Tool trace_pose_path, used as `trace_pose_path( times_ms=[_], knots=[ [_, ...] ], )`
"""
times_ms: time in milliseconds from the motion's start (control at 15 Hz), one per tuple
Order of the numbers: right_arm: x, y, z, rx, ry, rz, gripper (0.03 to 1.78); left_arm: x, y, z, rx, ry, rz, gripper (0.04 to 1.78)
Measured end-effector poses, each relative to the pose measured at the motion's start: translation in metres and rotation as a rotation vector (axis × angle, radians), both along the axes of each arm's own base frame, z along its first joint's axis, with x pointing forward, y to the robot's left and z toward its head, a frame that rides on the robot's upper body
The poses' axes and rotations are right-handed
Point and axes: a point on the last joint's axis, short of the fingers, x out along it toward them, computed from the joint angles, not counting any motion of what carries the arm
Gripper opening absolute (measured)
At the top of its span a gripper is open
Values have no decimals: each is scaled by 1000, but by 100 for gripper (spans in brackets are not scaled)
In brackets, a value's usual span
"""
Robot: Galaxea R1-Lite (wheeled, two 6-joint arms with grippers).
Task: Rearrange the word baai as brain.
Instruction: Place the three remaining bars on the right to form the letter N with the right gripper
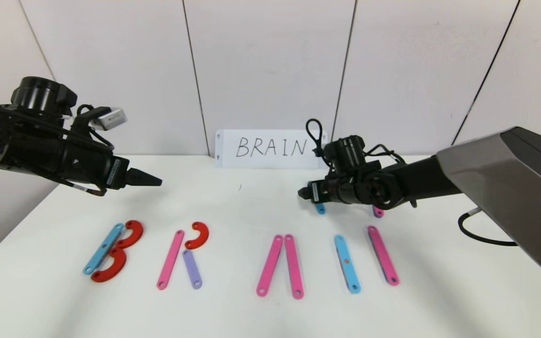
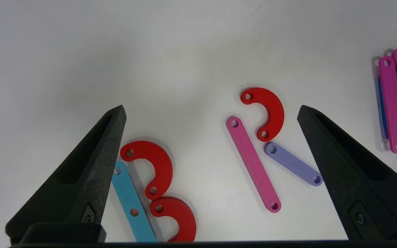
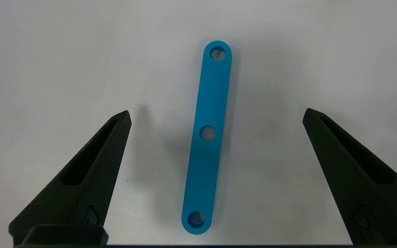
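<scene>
While three red curves (image 1: 129, 234) lie, five pink strips (image 1: 269, 265) show.

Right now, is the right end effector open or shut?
Open. The right end effector has its black fingers spread wide, empty, above the blue strip.

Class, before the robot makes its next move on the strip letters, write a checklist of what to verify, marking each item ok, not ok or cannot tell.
1. Right end effector open: ok.
2. Blue strip lies flat between its fingers, ungripped: ok.
3. Left end effector open, holding nothing, above B and R: ok.
4. B and R fully formed: ok.
5. A has its crossbar: not ok, only two leaning strips.
6. N complete: not ok, only a pink strip lies at its place.
</scene>
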Motion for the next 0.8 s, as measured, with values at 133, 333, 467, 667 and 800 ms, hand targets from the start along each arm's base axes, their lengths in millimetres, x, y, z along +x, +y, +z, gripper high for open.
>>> trace_pose_path(
  times_ms=[133,333,467,667,800],
  knots=[
    [1,1,-5,-3,7,0,174,0,0,0,0,1,0,174],
    [3,2,-9,-7,14,-2,174,0,0,0,0,0,0,174],
    [4,2,-12,-8,16,-1,174,0,0,0,-1,0,0,174],
    [5,3,-14,-11,19,-1,174,0,0,0,-1,0,0,174],
    [5,3,-16,-12,21,-2,174,0,0,0,-1,0,-1,174]
  ],
)
